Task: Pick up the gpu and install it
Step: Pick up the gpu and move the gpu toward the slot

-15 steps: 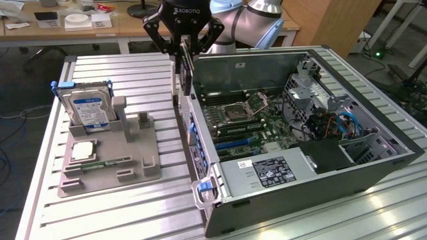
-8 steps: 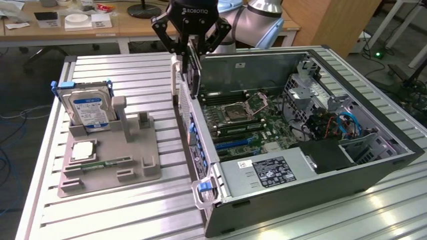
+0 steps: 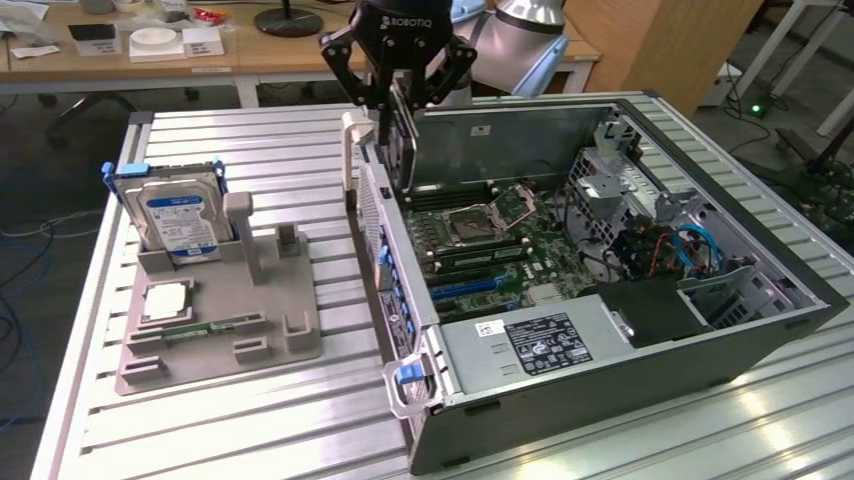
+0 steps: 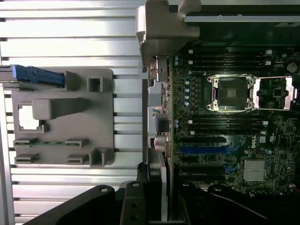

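Tool: upper middle of the exterior view, pointing straight down, fingers closed on the upper edge of the gpu.
Gpu: held upright, edge-on and clear of the desk, hanging over the computer case at its wall on the exterior view's left; impossible to tell whether the lower edge touches anything.
Computer case: lying on its side, open face up, at centre and right of the exterior view; rim unbroken all round.
Room inside the case: motherboard bare toward the exterior view's left, under the card; drive bays and cables crowd the exterior view's right; power supply fills the lower corner.
Room outside the case: strip of bare slatted desk between case and grey holder, more along the bottom of the exterior view.
Count, case: one processor socket, lid raised; one power supply.
Count, holder: one hard drive standing upright at its upper end; one processor chip lying flat; one memory stick lying just below the chip.
Count, cards: one, in the tool.
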`<state>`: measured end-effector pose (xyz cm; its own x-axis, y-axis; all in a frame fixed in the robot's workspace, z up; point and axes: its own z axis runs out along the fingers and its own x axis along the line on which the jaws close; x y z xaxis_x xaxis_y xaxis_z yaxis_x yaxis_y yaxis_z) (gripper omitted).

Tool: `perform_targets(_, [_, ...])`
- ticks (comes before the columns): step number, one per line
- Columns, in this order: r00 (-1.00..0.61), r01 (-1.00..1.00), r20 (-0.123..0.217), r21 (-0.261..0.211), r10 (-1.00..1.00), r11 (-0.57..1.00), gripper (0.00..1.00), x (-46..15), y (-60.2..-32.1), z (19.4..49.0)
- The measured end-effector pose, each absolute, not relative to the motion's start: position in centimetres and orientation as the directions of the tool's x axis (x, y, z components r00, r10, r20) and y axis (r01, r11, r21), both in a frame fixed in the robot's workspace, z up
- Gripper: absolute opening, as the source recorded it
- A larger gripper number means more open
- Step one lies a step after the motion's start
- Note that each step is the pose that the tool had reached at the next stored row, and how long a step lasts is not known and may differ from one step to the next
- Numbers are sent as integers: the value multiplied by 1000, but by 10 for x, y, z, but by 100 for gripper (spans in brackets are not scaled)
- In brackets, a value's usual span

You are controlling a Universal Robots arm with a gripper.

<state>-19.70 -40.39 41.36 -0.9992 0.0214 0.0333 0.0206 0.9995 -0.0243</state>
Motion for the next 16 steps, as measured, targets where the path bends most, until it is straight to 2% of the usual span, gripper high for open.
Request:
perform_targets(11, [-1000,-1,31,-24,0,1000,28,-187,-404,413])
perform_targets(16, [-1000,-15,-6,-25,-15,1000,28,-186,-404,411])
